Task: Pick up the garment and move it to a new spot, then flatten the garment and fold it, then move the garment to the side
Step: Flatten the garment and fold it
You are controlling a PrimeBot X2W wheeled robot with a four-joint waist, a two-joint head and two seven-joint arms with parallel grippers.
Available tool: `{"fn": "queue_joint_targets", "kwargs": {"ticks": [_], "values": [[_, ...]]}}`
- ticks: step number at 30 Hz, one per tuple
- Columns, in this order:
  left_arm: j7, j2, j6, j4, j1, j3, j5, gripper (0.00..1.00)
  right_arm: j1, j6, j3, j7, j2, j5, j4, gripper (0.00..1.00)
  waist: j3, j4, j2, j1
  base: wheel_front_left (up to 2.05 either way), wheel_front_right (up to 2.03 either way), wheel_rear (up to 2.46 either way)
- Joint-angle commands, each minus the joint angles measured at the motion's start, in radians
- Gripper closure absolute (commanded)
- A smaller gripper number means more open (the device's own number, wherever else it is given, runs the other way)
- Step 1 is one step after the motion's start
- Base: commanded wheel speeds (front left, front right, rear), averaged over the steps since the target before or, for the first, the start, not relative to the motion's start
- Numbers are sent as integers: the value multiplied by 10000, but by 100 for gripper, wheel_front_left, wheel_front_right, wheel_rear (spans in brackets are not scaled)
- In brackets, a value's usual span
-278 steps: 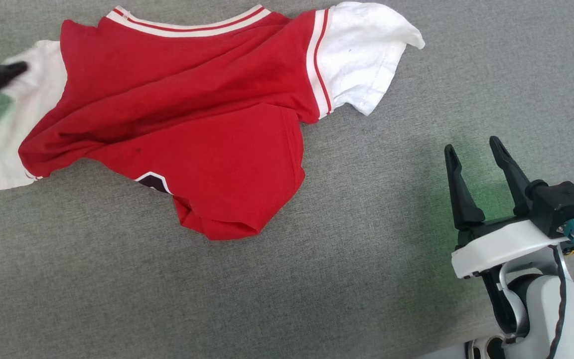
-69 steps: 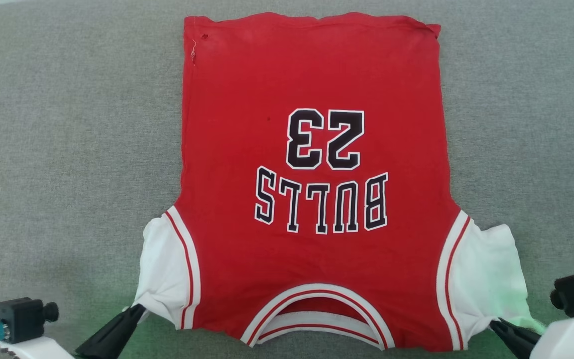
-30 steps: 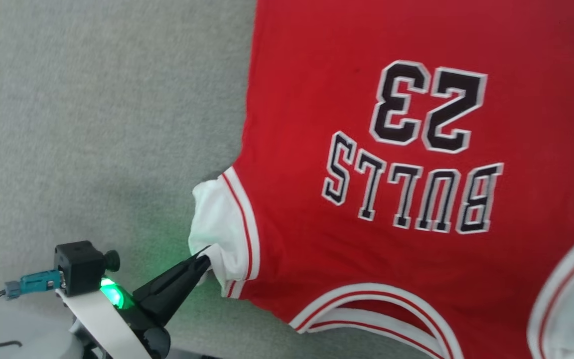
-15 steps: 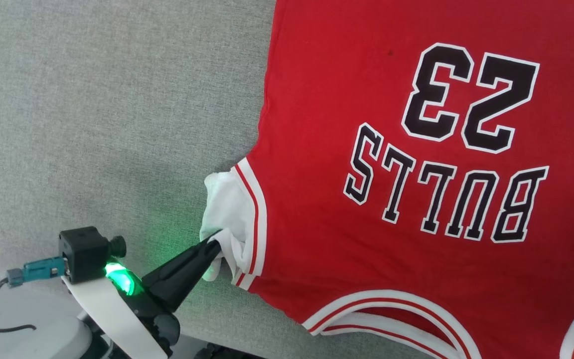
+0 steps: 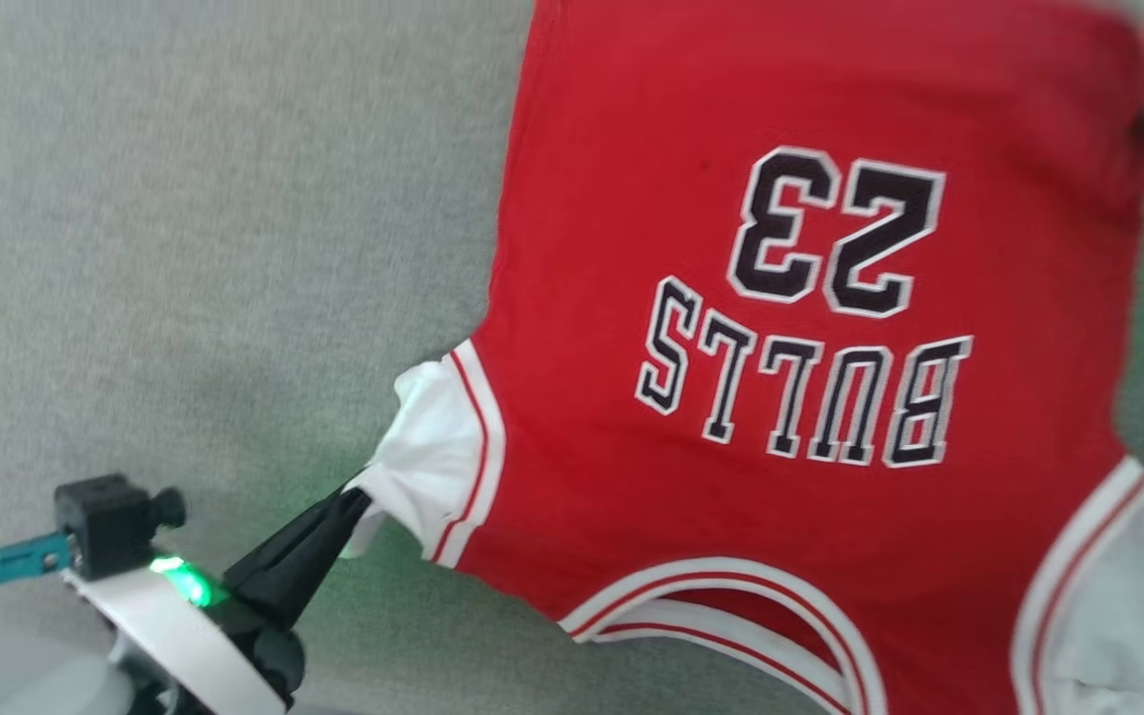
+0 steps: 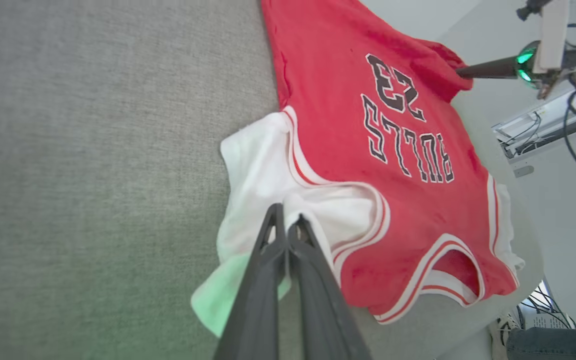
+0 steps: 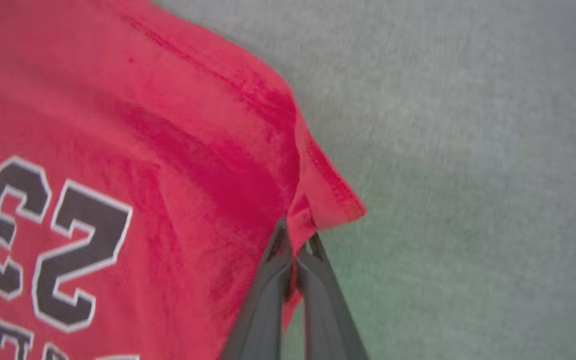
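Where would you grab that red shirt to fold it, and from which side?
Probably at its edges, coming in from outside: the shirt lies mostly flat, so its middle offers nothing to pinch. The left gripper is shut on the loose white sleeve; the right gripper is shut on a hem corner.

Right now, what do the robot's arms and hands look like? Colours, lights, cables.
Left hand: two long, tapered black fingers on a white curved bracket, with a glowing green light, a black cube module and a teal connector. Right hand: matching dark fingers; the left wrist view shows its green light and white plate too.
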Motion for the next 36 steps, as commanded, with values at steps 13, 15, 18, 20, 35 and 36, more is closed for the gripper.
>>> {"fn": "queue_joint_targets", "kwargs": {"ticks": [13, 15, 18, 20, 35, 36], "values": [[-19, -166, 23, 722, 1451, 1050, 102, 100, 6660, -6, -27, 2189, -970, 2975, -5193, 100, -1844, -1169, 0, 0, 0, 0, 0], [-21, -249, 23, 844, 1652, 1194, 91, 100, 7891, -6, 84, 2320, -787, 3221, -5877, 100, -1928, -1289, 0, 0, 0, 0, 0], [-21, -346, 23, 962, 1878, 1406, 128, 100, 9515, -7, 375, 2535, -411, 3469, -6573, 100, -2032, -1456, 0, 0, 0, 0, 0], [-21, -408, 23, 1037, 2008, 1529, 139, 100, 10232, -6, 644, 2448, -247, 3451, -6831, 100, -2083, -1563, 0, 0, 0, 0, 0], [-21, -494, 23, 1188, 2197, 1550, 187, 100, 10218, -6, 1004, 152, -352, 3495, -6942, 0, -2326, -1741, 0, 0, 0, 0, 0], [-21, -526, 23, 1164, 2195, 1579, 184, 100, 9955, -6, 833, 124, -435, 3521, -7091, 0, -2311, -1732, 0, 0, 0, 0, 0]]}}
